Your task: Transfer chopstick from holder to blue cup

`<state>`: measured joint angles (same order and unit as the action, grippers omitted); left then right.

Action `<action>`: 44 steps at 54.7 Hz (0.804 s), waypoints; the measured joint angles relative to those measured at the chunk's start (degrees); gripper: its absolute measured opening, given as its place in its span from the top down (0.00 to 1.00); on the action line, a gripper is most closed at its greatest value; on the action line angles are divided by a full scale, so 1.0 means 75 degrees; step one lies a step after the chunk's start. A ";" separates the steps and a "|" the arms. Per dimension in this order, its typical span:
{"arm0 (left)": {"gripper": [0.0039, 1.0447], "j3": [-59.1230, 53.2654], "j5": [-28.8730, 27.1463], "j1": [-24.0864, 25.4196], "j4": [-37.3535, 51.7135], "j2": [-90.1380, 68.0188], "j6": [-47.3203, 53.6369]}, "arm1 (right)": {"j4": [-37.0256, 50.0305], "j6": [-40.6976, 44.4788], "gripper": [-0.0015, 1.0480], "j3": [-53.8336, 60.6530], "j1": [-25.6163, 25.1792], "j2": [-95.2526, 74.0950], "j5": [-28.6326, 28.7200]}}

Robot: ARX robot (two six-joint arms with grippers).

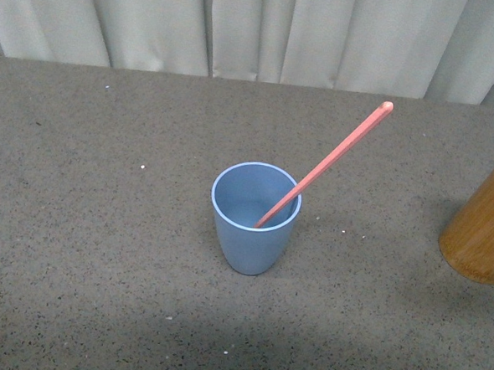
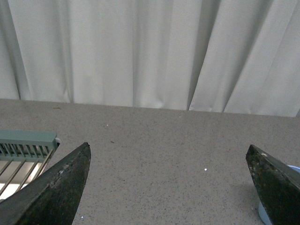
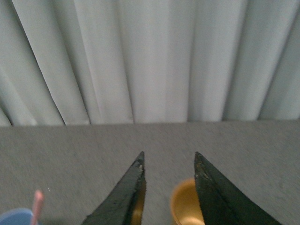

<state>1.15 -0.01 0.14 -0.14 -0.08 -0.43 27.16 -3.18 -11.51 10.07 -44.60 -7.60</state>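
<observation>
The blue cup stands upright in the middle of the grey table. One salmon-pink chopstick leans in it, knob end up and to the right. The orange-brown holder stands at the right edge of the front view, cut off by the frame. Neither arm shows in the front view. My left gripper is open wide over bare table, with the cup's rim beside one finger. My right gripper is open and empty above the holder; the cup and chopstick tip show in a corner.
White curtains hang behind the table's far edge. A pale green slatted rack lies at the edge of the left wrist view. The table is grey and speckled.
</observation>
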 joint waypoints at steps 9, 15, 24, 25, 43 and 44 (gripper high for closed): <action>0.06 0.0000 0.0006 0.0000 0.0000 0.0000 0.0000 | -0.3424 0.0309 0.99 0.1373 -0.1291 0.4788 0.0935; 0.06 0.0000 -0.0003 0.0000 0.0000 0.0009 -0.0003 | -0.3605 0.0367 0.99 0.1498 -0.1311 0.5811 0.1023; 0.06 0.0000 0.0003 0.0000 0.0000 0.0006 -0.0003 | -0.3608 0.0391 0.99 0.1501 -0.1323 0.5913 0.1026; 0.06 0.0000 0.0003 0.0000 0.0000 0.0006 0.0000 | -0.3608 0.0391 0.99 0.1501 -0.1323 0.5916 0.1023; 0.06 0.0000 0.0000 0.0000 0.0000 0.0006 -0.0003 | -0.3611 0.0405 0.64 0.1501 -0.1323 0.5916 0.1023; 0.06 0.0000 0.0000 0.0000 0.0000 0.0006 -0.0003 | -0.3611 0.0405 0.60 0.1501 -0.1323 0.5916 0.1023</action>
<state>1.15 -0.01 0.14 -0.14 -0.03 -0.45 0.08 -0.14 -0.25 0.14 -0.23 0.08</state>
